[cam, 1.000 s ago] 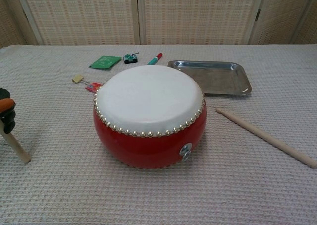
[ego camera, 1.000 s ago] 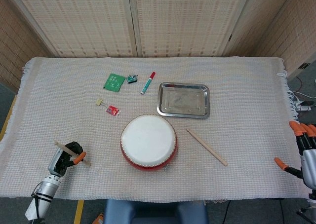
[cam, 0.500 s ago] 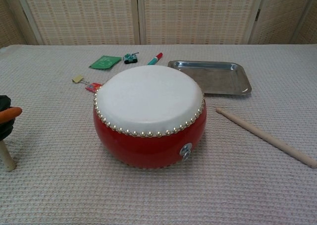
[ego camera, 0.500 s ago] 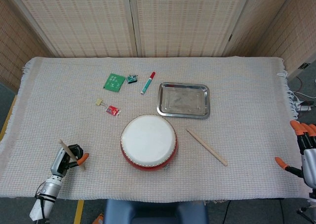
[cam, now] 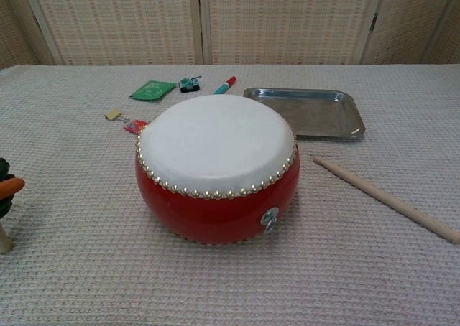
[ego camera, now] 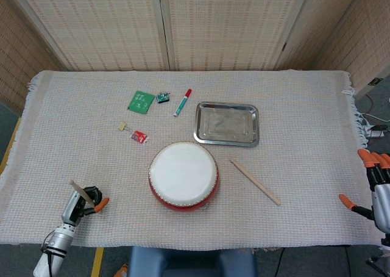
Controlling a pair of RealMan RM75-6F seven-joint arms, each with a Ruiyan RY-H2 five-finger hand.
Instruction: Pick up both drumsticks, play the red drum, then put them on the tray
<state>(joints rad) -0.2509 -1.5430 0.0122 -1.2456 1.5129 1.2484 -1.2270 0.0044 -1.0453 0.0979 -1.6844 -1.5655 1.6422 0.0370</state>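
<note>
The red drum [ego camera: 183, 176] with its white skin [cam: 215, 143] stands near the table's front middle. At the front left my left hand [ego camera: 81, 205] grips one wooden drumstick [ego camera: 80, 190], which points up and back; the chest view shows only the hand's edge [cam: 7, 189] and the stick's lower end [cam: 4, 239]. The second drumstick [ego camera: 255, 181] lies flat on the cloth right of the drum [cam: 384, 198]. My right hand [ego camera: 373, 189] hovers at the far right edge, fingers spread, holding nothing. The steel tray [ego camera: 226, 124] sits behind the drum, with nothing in it.
Behind the drum on the left lie a green card [ego camera: 140, 101], a small green toy [ego camera: 163, 97], a red-capped marker [ego camera: 182, 102], a binder clip [ego camera: 124, 126] and a red packet [ego camera: 140, 136]. A woven cloth [ego camera: 304, 106] covers the table.
My left hand has drawn back toward the front left corner with the drumstick, tilting it from lying across the hand to pointing up. The right hand has not moved.
</note>
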